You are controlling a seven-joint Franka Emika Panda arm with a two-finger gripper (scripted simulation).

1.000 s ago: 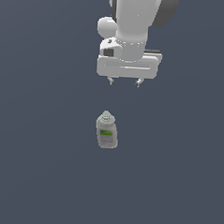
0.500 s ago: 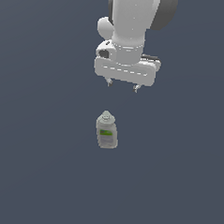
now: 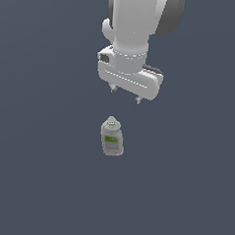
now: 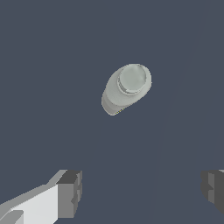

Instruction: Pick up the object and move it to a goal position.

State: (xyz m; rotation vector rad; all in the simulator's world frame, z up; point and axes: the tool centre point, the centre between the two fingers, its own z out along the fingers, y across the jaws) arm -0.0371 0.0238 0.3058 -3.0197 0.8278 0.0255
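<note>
The object [image 3: 112, 136] is a small pale grey bottle with a rounded cap and a green-and-white label, standing upright on the dark grey floor. The wrist view looks down on the object's [image 4: 126, 88] cap. My gripper [image 3: 126, 95] hangs above and behind the bottle, turned at a slant, well clear of it. It is open, with nothing between its two short fingertips [image 3: 114, 89]. In the wrist view my gripper [image 4: 142, 190] shows its dark pads [image 4: 70, 192] far apart, and the bottle lies outside the gap between them.
Only the flat dark grey floor [image 3: 36, 183] surrounds the bottle. No other objects, containers or edges show in either view.
The hand has rotated about its vertical axis, so the finger line now slants. It has also sunk slightly. The bottle has not moved.
</note>
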